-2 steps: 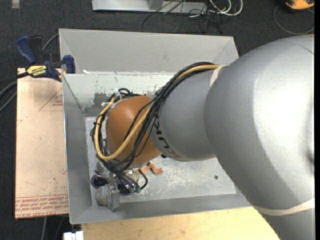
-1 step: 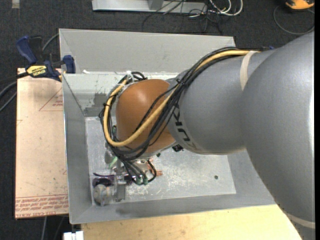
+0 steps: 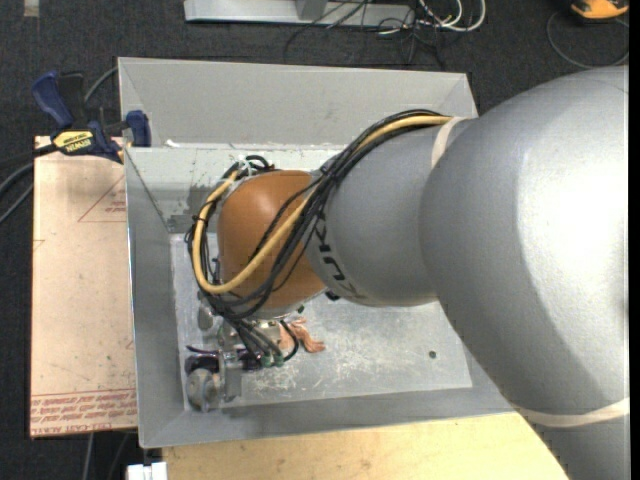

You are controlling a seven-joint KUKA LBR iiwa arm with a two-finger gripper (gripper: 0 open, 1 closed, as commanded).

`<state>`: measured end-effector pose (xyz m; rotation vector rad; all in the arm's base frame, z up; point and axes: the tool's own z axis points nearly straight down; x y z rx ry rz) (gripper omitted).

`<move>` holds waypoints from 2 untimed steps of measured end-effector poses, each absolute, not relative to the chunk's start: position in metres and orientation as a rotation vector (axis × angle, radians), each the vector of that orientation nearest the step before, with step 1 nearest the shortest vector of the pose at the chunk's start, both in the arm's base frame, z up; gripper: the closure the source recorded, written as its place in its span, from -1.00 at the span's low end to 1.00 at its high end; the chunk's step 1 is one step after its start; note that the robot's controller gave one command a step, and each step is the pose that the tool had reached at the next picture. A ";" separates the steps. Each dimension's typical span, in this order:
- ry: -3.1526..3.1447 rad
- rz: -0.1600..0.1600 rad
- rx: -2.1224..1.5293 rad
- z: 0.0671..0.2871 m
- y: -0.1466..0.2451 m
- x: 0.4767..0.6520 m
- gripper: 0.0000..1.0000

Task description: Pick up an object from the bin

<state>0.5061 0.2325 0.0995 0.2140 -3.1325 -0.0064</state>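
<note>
We see the arm [image 3: 480, 228] reaching over the grey bin [image 3: 300, 98], its gripper [image 3: 212, 368] down in the view's lower-left corner, open or closed we cannot tell, with a small coppery piece [image 3: 311, 343] just to the gripper's right.

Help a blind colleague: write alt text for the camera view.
A grey robot arm reaches from the right into a grey metal bin, its pincer low in the lower-left corner; a small reddish thing lies beside it.
</note>
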 end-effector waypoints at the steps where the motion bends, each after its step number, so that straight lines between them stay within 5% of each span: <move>1: -3.148 -0.011 0.209 0.071 0.246 0.488 -1.00; 2: -3.138 -0.009 0.153 0.070 0.224 0.506 1.00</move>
